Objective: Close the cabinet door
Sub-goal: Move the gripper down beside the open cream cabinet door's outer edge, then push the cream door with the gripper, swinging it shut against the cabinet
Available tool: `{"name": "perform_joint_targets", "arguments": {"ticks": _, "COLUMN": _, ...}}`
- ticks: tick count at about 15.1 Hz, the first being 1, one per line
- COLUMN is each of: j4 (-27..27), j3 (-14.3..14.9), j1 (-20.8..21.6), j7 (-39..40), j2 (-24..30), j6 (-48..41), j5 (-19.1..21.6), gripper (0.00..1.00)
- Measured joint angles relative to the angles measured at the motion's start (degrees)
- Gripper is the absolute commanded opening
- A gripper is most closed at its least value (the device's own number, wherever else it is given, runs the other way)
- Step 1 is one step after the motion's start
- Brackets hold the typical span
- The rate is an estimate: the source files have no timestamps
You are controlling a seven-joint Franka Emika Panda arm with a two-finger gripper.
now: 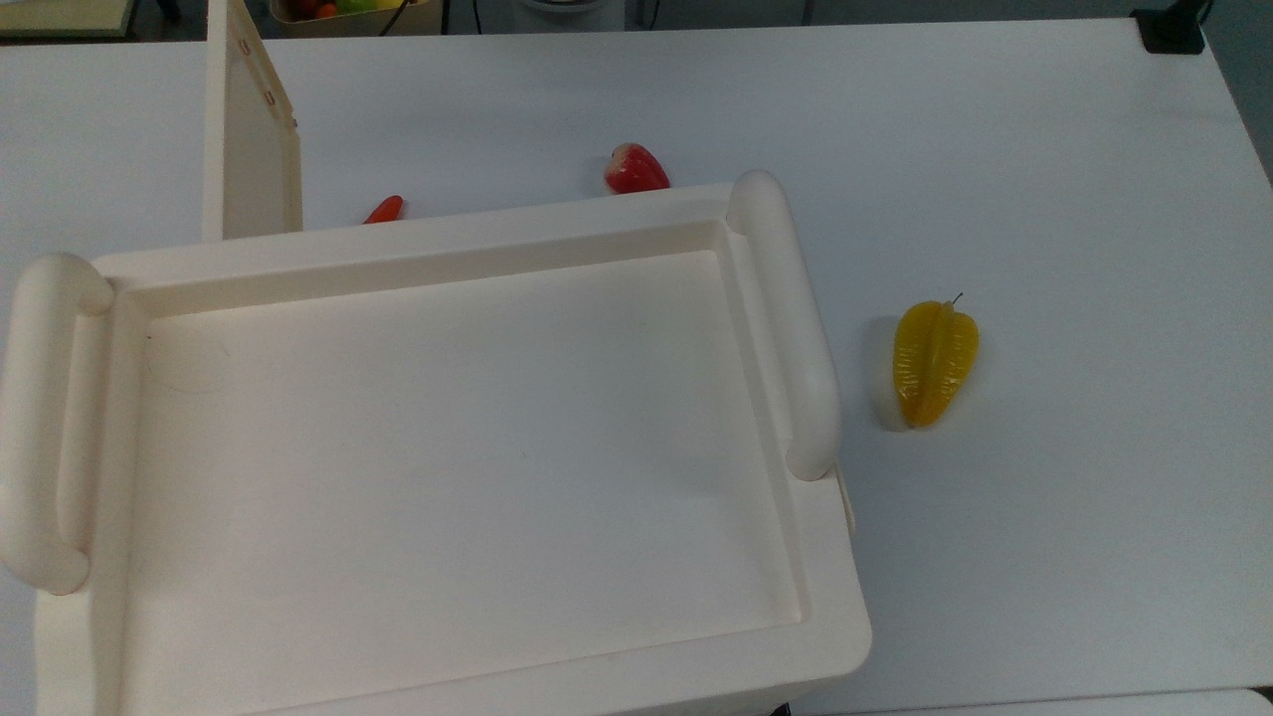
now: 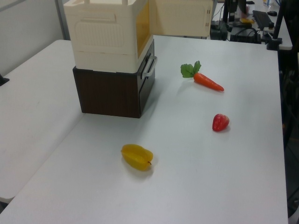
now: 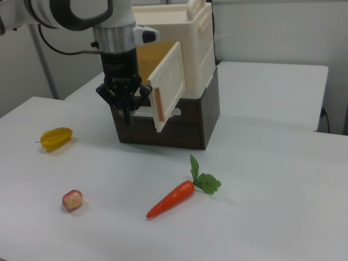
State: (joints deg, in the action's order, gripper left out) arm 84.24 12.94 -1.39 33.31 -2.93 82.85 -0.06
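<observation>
The cabinet (image 1: 457,447) is a big cream box with a recessed top and two tubular handles, standing on a dark brown base (image 2: 112,93). Its cabinet door (image 3: 168,87) is swung wide open; it stands on edge at the top view's upper left (image 1: 251,139) and juts right in the left view (image 2: 182,17). In the right view my gripper (image 3: 126,117) points straight down just left of the door's free edge, shut with nothing in it. Whether it touches the door I cannot tell.
A yellow starfruit (image 1: 933,363) lies on the white table (image 1: 1044,179) to the top view's right of the cabinet. A red fruit (image 2: 220,122) and a carrot (image 3: 174,198) lie in front of the cabinet's open side. The table's edge (image 2: 285,140) runs down the left view's right.
</observation>
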Motion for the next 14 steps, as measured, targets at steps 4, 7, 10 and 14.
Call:
{"name": "perform_joint_targets", "arguments": {"ticks": 4, "j4": 0.02, "j3": 0.01, "j1": -0.82, "j7": 9.75, "j2": -0.14, "j6": 4.61, "j5": -0.01, "gripper": 0.0}}
{"name": "perform_joint_targets", "arguments": {"ticks": 7, "j4": 0.34, "j3": 0.03, "j1": -1.85, "j7": 16.17, "j2": -1.4, "j6": 10.41, "j5": -0.03, "gripper": 0.0}}
{"name": "perform_joint_targets", "arguments": {"ticks": 10, "j4": 0.61, "j3": 0.03, "j1": -3.32, "j7": 22.54, "j2": -4.5, "j6": 18.64, "j5": -0.03, "gripper": 0.0}}
{"name": "perform_joint_targets", "arguments": {"ticks": 14, "j4": 0.62, "j3": 0.04, "j1": -4.62, "j7": 27.5, "j2": -7.52, "j6": 24.66, "j5": 2.5, "gripper": 0.0}}
